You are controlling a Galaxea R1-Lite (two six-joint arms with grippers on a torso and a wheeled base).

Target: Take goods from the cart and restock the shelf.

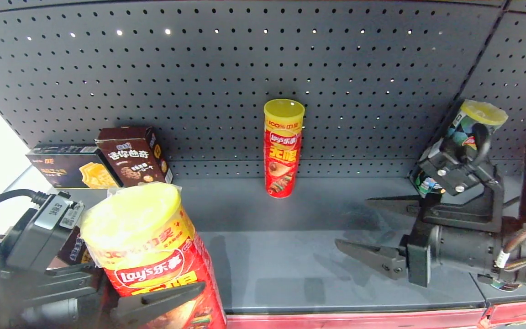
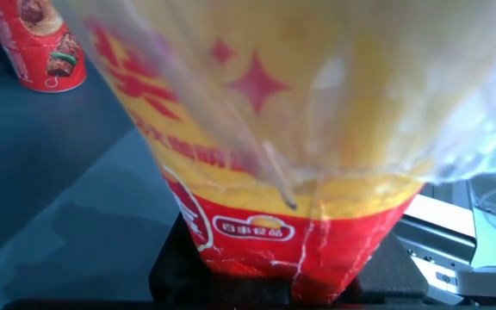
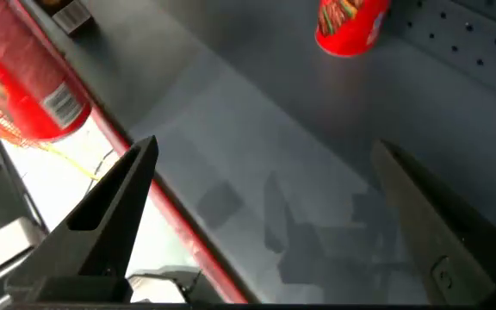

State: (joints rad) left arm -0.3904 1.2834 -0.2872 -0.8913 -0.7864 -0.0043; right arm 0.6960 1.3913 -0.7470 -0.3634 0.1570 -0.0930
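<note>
Head view: left gripper (image 1: 153, 294) clamps a chip can (image 1: 146, 242) upright at the shelf's (image 1: 290, 269) front left; bare shelf lies ahead-right, toward the standing can (image 1: 282, 148). Right gripper (image 1: 352, 223), spread open, holds nothing.

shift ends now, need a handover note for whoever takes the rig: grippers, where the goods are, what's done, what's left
Left gripper: shut on the held can, at the front left edge of the shelf, not set down.
Right gripper: open, empty, over the shelf's right side.
Done: middle can upright at the back; right can back right, partly hidden by the right arm; dark boxes back left.
Left: set the held can on the shelf.
</note>
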